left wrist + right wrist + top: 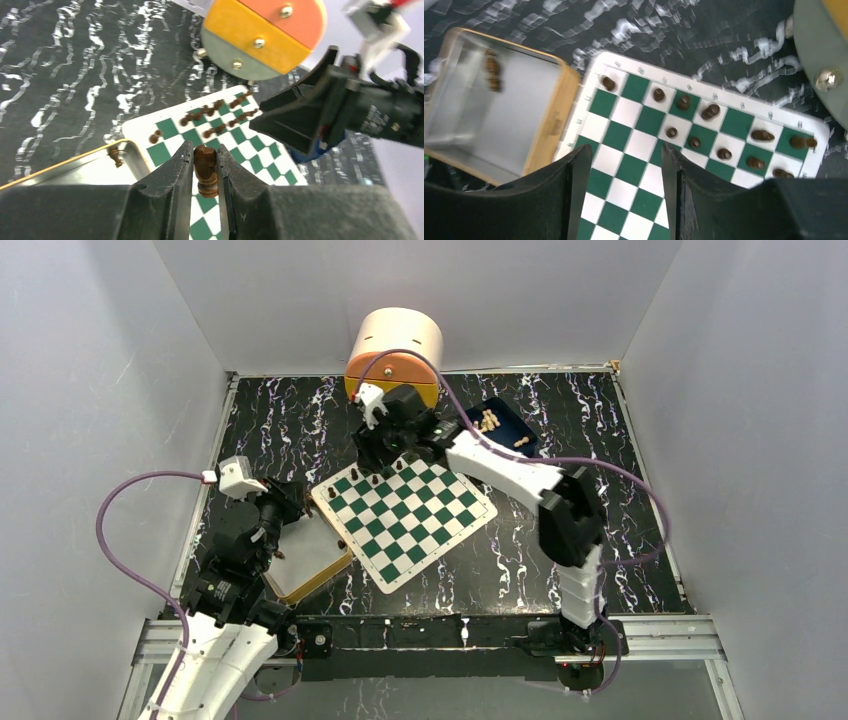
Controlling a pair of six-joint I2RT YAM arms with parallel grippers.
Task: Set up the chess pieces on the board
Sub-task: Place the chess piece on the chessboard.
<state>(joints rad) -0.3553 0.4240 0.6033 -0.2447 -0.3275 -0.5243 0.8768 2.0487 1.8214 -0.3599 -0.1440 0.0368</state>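
Squares of dark green and white make up the flat chessboard [410, 525], which lies at an angle on the black marbled tabletop [560, 570] in the overhead view. Small dark brown wooden chessmen [376, 480] stand along the chessboard's far edge. The right gripper [372, 452] hangs over that edge, near its left corner. Just beside the chessboard's left edge sits a tan-rimmed rectangular metal tray [322, 575], with the left gripper [283, 508] above its far end. Off the chessboard's far right lies a dark blue tray [510, 420] holding pale beige pieces [488, 420]. Beyond the far edge lies a beige cylinder with an orange end [395, 345].

From the left wrist, the left gripper [205, 172] is clenched on one dark brown chessman [205, 167], held upright between its black fingers [165, 185] above the chessboard's [265, 160] near squares. Other chessmen stand in two short rows at the far edge, and the right gripper's black body [310, 120] hangs over them.

From the right wrist, the right gripper [624, 175] is released. Its fingers [574, 190] stand apart with only chessboard [634, 150] squares showing between them. Two rows of chessmen [696, 142] fill the far squares. The metal tray [559, 115] lies just beside the chessboard's left edge, with a few blurred dark chessmen in its far corner.
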